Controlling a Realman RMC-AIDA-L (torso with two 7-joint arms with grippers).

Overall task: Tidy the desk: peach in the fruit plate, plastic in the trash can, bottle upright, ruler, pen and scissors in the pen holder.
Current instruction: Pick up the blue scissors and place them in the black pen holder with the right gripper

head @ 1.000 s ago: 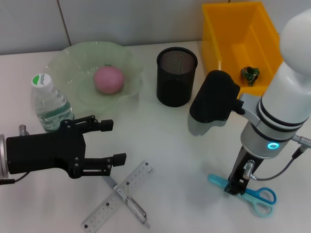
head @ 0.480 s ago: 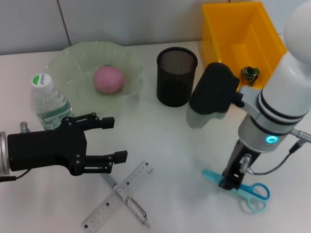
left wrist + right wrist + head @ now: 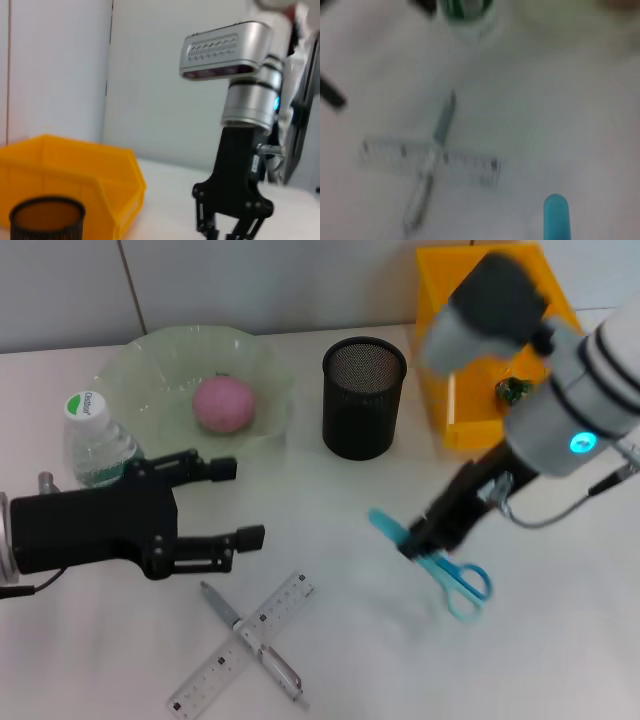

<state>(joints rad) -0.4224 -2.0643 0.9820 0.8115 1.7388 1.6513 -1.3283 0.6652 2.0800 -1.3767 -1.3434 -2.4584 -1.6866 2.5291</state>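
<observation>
- My right gripper pinches the scissors at mid-length, right of centre above the table; the covered blade tip points far-left and the blue handle loops hang near-right.
- My right wrist view shows that blue tip over the white table, with the ruler and pen blurred beyond it.
- My left gripper hovers at the left, fingers spread with nothing between them, pointing right.
- The bottle stands upright at the far left, just behind my left gripper; its white cap carries green lettering too small for me to read.
- The peach lies in the pale green plate, far left of centre.
- The black mesh holder stands far centre, apart from the scissors.
- The ruler lies near-left, with the pen crossing over it; the ruler's marks are visible, its numbers unreadable.
- The yellow bin sits far right, with a dark green piece of plastic inside.
- My left wrist view shows the bin, the holder and my right arm above the table.
</observation>
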